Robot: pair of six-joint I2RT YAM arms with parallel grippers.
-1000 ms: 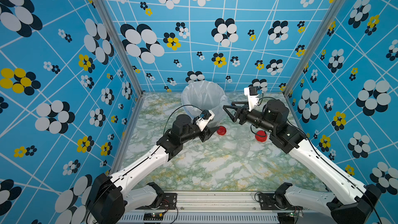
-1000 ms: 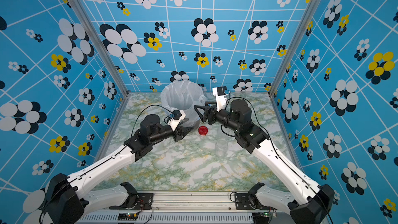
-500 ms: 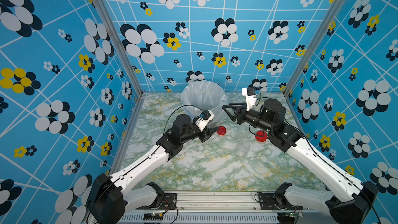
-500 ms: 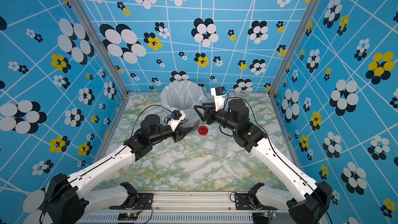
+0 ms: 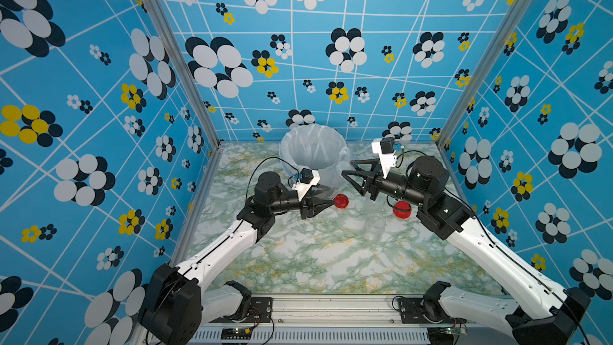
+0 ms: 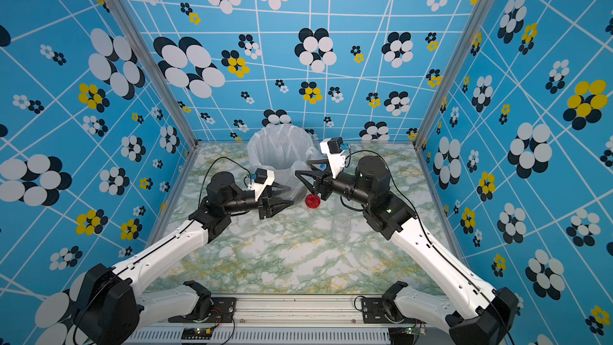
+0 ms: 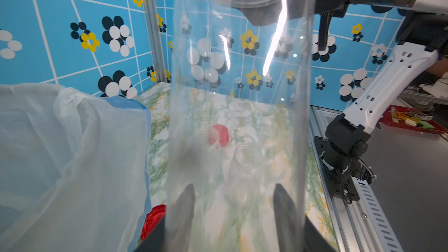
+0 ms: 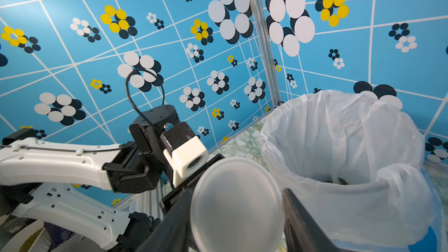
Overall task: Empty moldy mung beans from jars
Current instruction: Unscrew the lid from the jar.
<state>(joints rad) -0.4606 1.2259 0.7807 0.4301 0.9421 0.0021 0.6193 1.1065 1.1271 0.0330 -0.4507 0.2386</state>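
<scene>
The left claw (image 7: 234,187) grips a clear jar (image 7: 238,86) — right claw (image 8: 236,191), a jar's whitish end (image 8: 232,216).

In the left wrist view the clear jar (image 7: 238,117) runs off both the upper and lower edges. Its wall smears the red lid (image 7: 219,135) and the open jar (image 7: 247,160) behind it, while a second red lid (image 7: 154,219) is partly covered by a dark jaw. In both top views the clear jar is barely traceable. The whitish jar end is cut by the right wrist view's edge, and dark specks deep in the bag (image 8: 315,127), possibly mung beans (image 8: 337,180), are too small to tell
</scene>
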